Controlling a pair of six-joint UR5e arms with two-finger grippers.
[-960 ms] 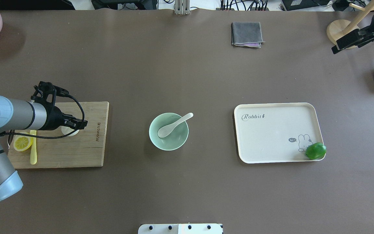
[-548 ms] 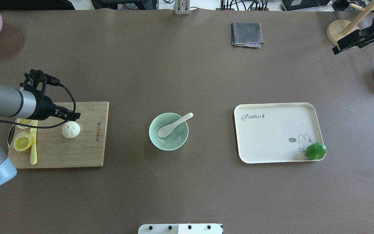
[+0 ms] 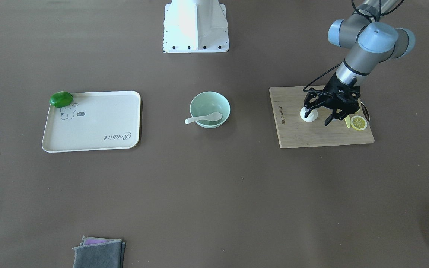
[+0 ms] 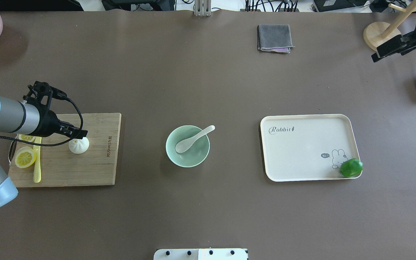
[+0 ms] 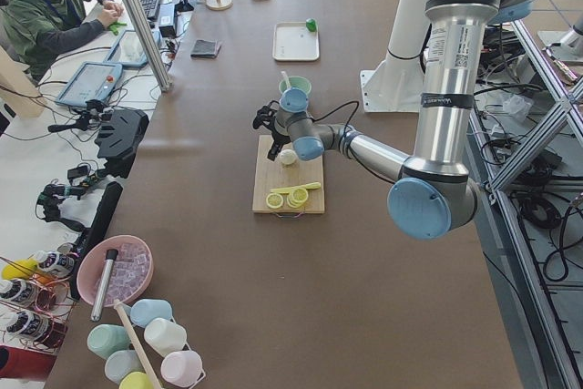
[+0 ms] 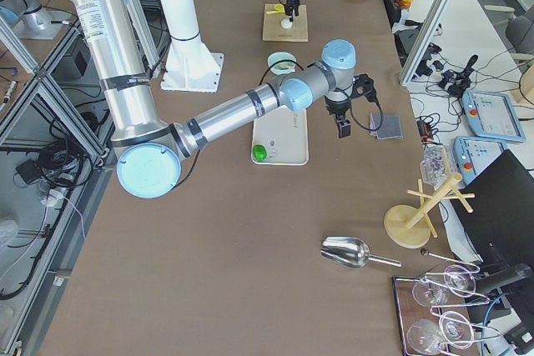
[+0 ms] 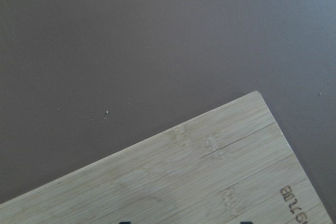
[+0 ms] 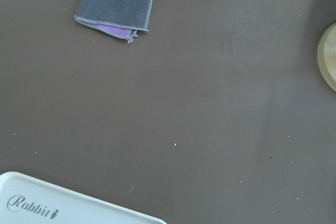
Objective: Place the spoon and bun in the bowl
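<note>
Spoon [image 4: 193,139] in bowl [image 4: 173,159]: done. Bun step now. Left gripper [image 3: 317,116] spread wide, empty. Bun [image 4: 78,145] on board [image 4: 85,169] just beneath, offset under bowl-side finger. Next: centre, descend, close gently. Right gripper [image 4: 392,47] aperture unclear.

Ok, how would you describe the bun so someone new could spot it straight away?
Find the wooden board on the table's left in the overhead view. The bun sits on its half nearer the bowl. It is the only white, round, pleated thing there; the lemon slices and knife beside it are yellow.
</note>
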